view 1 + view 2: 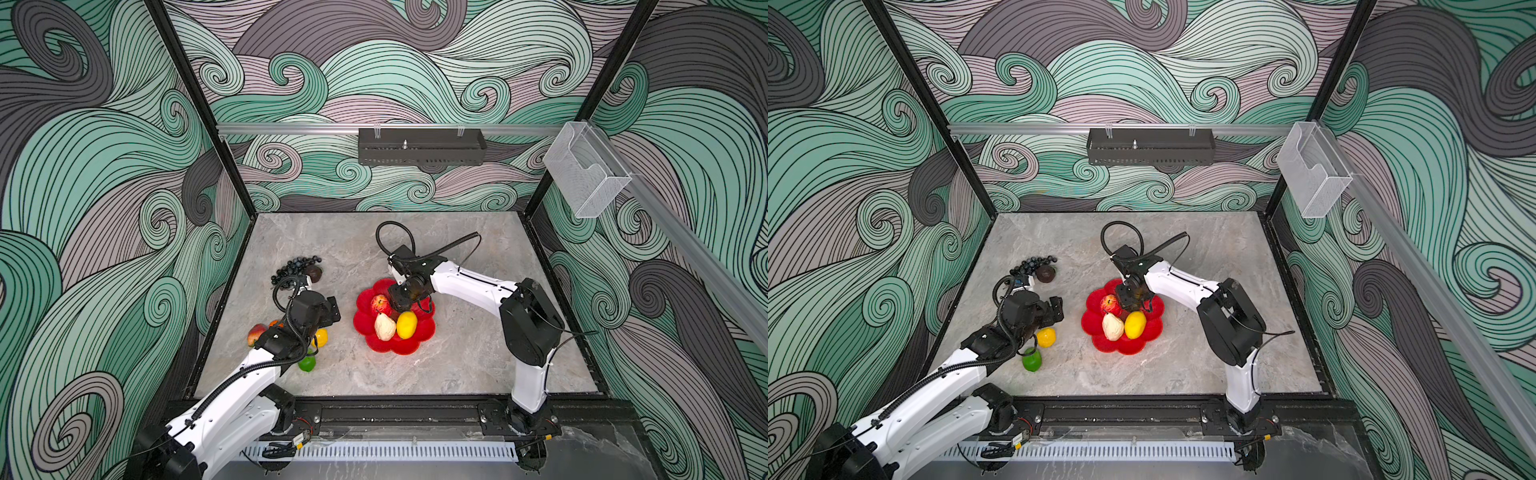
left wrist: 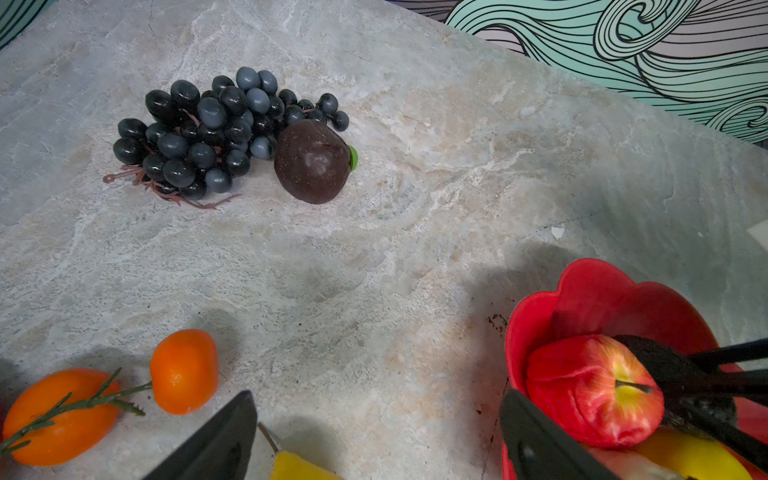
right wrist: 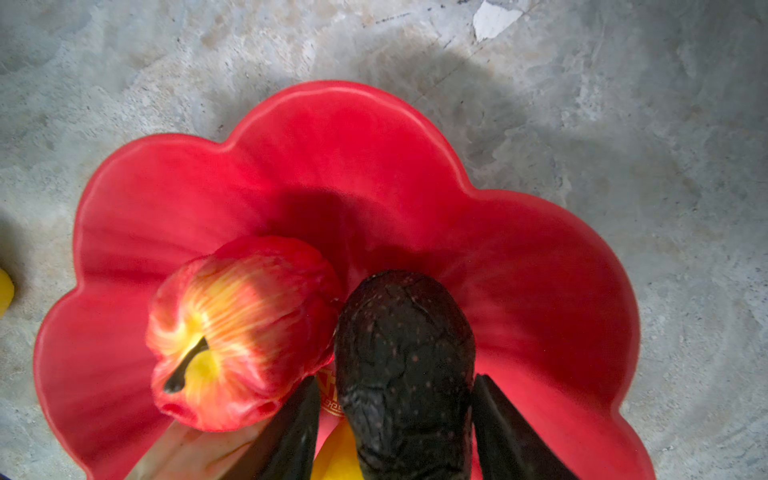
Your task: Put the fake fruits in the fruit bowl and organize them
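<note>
The red scalloped fruit bowl (image 1: 365, 322) (image 3: 332, 166) holds a red apple (image 1: 379, 303) (image 3: 241, 332), a beige pear (image 1: 384, 326) and a yellow lemon (image 1: 406, 325). My right gripper (image 3: 397, 380) (image 1: 401, 305) reaches into the bowl. Its jaws are open around a dark avocado (image 3: 405, 353) that rests beside the apple, with a gap showing on one side. My left gripper (image 2: 376, 399) (image 1: 332, 311) hovers open and empty over the table left of the bowl. On the table lie the grape bunch (image 2: 208, 133), another dark fruit (image 2: 312, 162), two stemmed oranges (image 2: 184, 372), a lemon (image 1: 1046, 336) and a lime (image 1: 1031, 360).
A red-yellow fruit (image 1: 256, 333) lies near the left wall, partly behind my left arm. A black tray (image 1: 422, 146) hangs on the back rail. A white mesh box (image 1: 586, 174) is fixed to the right rail. Patterned walls close in the grey table (image 1: 457, 374).
</note>
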Controlling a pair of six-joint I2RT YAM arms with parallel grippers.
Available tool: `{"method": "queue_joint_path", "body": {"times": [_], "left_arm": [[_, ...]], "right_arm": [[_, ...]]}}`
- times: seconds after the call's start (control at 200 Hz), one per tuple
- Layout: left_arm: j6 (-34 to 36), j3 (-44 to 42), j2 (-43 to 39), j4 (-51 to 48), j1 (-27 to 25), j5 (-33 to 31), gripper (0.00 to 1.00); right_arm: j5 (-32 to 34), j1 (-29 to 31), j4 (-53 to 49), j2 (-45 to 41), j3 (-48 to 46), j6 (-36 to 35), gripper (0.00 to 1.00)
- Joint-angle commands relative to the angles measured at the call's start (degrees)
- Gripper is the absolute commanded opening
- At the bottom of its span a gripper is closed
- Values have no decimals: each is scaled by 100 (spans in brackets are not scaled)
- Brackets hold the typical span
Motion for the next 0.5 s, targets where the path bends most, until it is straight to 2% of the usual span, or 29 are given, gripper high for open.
{"method": "queue_joint_path", "body": {"times": [0.0, 0.355, 0.495], "left_arm": [[21, 198, 44, -40, 48, -58, 94], [21, 198, 51, -47, 60, -66, 94], [20, 206, 61, -53, 61, -66, 93]], "right_arm": [[2, 35, -90, -137, 90, -40, 61], [-14, 44, -94, -276, 25, -10, 58], [233, 1, -85, -509, -136, 64, 64]]}}
